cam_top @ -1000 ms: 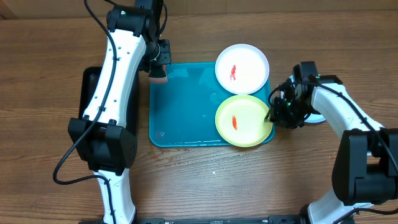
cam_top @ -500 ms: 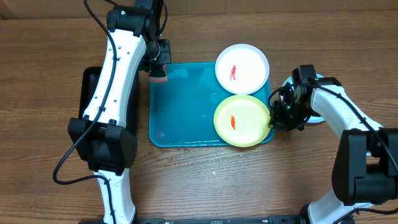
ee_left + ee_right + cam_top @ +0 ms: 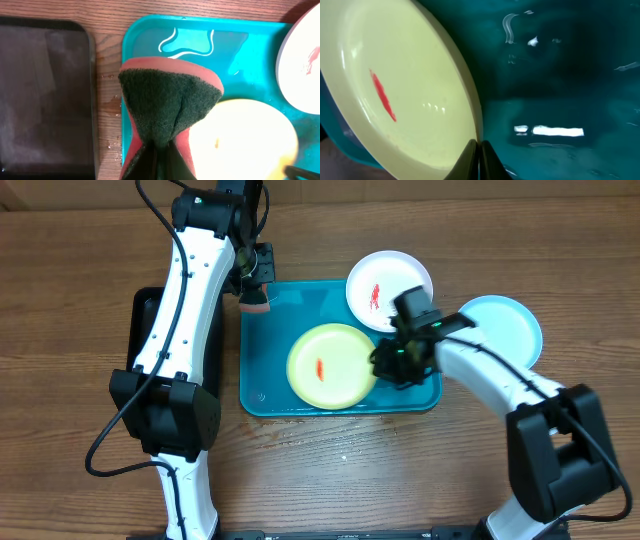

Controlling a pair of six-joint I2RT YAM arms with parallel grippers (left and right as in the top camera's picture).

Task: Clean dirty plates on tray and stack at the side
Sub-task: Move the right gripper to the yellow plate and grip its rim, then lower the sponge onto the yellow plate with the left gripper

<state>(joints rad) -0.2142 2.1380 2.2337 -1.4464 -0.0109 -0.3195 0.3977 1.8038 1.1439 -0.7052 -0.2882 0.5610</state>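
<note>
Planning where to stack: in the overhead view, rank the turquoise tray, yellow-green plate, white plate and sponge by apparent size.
1. turquoise tray
2. yellow-green plate and white plate: they look about alike, and the right arm hides part of the white one, so no ranking between them
3. sponge, smallest

Table (image 3: 80, 280): wood, plain grain, low sheen.
Tray (image 3: 262, 385): turquoise plastic, glossy, bright wet-looking glints.
Yellow-green plate (image 3: 345, 352), centre frame: smooth plastic, soft shine.
Sponge (image 3: 167, 100): rough dark-green scouring fibre over reddish foam.
Black tray (image 3: 45, 95), left: smooth, dull semi-matt plastic.
Left arm shell (image 3: 185, 300): white glossy plastic.
</note>
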